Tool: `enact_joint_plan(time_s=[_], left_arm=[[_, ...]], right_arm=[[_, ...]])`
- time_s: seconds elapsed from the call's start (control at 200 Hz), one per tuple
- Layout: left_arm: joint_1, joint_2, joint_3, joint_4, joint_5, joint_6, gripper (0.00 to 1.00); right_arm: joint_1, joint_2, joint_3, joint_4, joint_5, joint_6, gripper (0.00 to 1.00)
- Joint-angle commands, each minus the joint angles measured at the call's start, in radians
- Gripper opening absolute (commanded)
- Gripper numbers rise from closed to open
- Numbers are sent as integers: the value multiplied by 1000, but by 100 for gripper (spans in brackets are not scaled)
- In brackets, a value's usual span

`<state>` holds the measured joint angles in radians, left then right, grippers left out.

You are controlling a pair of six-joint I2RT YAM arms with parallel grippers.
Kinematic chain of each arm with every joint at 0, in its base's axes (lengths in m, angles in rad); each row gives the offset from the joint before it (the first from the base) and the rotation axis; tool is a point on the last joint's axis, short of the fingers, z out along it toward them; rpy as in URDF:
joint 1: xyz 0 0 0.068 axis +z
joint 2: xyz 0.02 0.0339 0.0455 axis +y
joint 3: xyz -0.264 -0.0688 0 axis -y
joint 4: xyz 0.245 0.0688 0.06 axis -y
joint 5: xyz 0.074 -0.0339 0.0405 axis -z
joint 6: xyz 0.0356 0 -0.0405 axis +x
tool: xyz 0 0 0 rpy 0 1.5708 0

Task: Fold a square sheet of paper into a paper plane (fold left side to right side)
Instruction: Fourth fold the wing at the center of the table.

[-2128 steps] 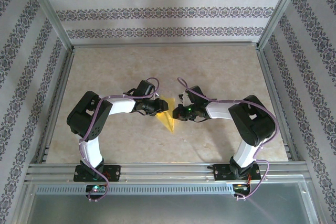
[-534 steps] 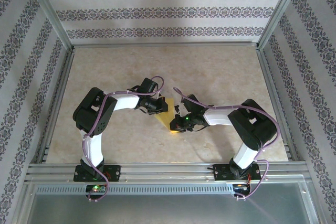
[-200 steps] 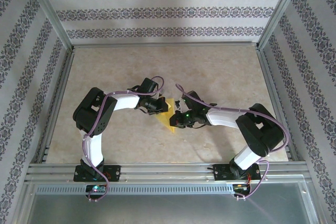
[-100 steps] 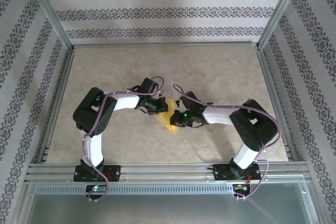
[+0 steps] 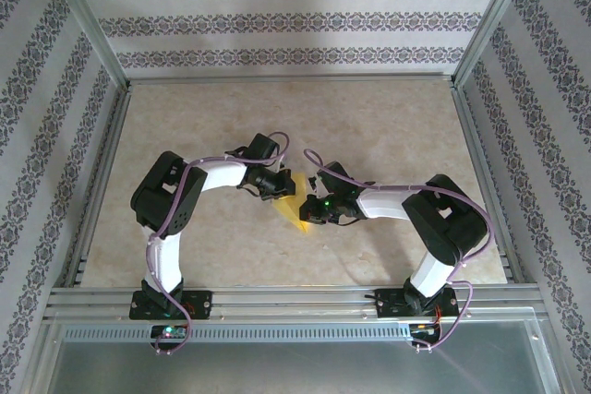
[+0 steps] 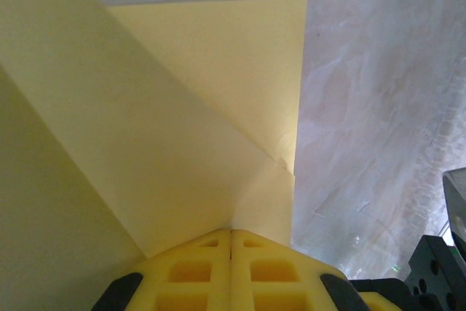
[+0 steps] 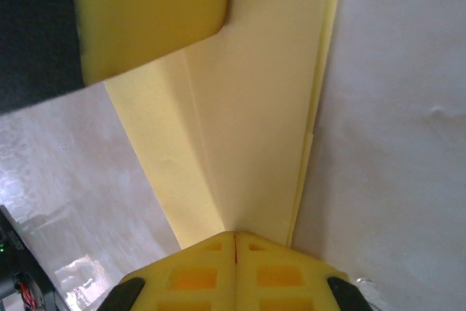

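Note:
The yellow sheet of paper point(image 5: 294, 210) lies folded into a pointed shape on the table between the two arms. My left gripper point(image 5: 283, 193) is shut, its tips pressed on the paper's far left part. In the left wrist view, creases of the paper point(image 6: 182, 107) run together at the closed left gripper point(image 6: 231, 232). My right gripper point(image 5: 310, 214) is shut too, with its tips on the paper's right edge. In the right wrist view, the closed right gripper point(image 7: 235, 234) sits on a long crease of the paper point(image 7: 247, 121), with a left fingertip point(image 7: 145, 12) on the sheet beyond.
The beige table point(image 5: 388, 126) stretches out on all sides of the paper. Metal frame rails point(image 5: 277, 300) run along the near edge, and patterned walls close in the other sides. The two wrists are close together over the table's middle.
The right gripper has slid a little along the paper toward the near side. The left gripper has barely moved. The left has closed, and both are now shut on top of the sheet.

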<state>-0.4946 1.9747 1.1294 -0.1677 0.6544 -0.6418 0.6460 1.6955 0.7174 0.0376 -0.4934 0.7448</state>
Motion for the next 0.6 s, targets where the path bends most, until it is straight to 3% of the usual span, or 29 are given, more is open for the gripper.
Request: enact_joint_plan(time_s=[0.0,0.595], left_arm=[[55,49,35,-22,-111,50,6],[176,113,138,52,-81,90,7]], right_arm=[[25,38,-56,-151,49,-31,0],[38,59,-64,-132,40,-18,0]])
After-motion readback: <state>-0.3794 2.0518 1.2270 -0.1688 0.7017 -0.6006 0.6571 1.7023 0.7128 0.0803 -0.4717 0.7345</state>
